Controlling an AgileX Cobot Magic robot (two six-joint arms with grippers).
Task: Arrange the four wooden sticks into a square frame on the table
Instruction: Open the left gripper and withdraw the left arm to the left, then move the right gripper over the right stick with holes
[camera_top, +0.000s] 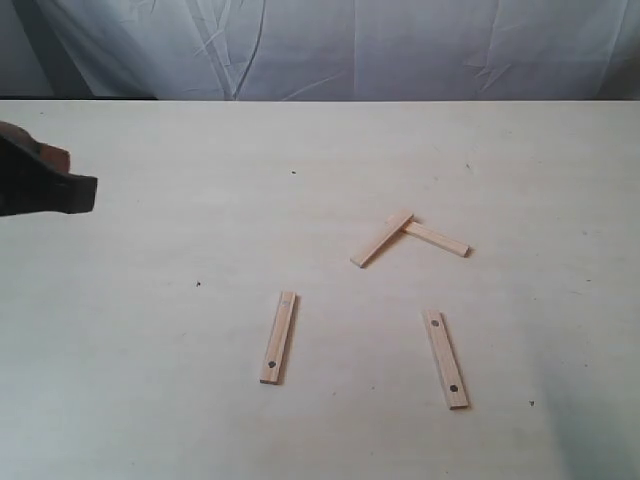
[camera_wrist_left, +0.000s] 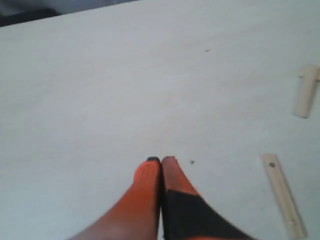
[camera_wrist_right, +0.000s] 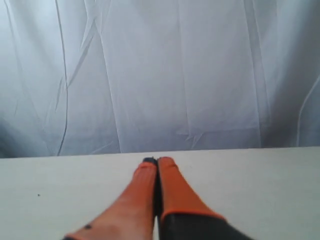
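Observation:
Four light-wood sticks lie on the cream table (camera_top: 150, 380). One holed stick (camera_top: 278, 337) lies near the front centre, a second holed stick (camera_top: 445, 359) to its right. Two plain sticks sit farther back: one (camera_top: 382, 238) rests its end over the other (camera_top: 436, 238), making a shallow V. No square frame is formed. My left gripper (camera_wrist_left: 161, 160) is shut and empty, hovering far left of the sticks; the exterior view shows only its dark tip (camera_top: 60, 190). My right gripper (camera_wrist_right: 157, 160) is shut and empty, facing the backdrop. The left wrist view shows a holed stick (camera_wrist_left: 283, 194) and a plain stick (camera_wrist_left: 306, 91).
A wrinkled white cloth backdrop (camera_top: 350, 45) hangs behind the table's far edge. A few tiny dark specks (camera_top: 198, 284) dot the tabletop. The right arm is out of the exterior view.

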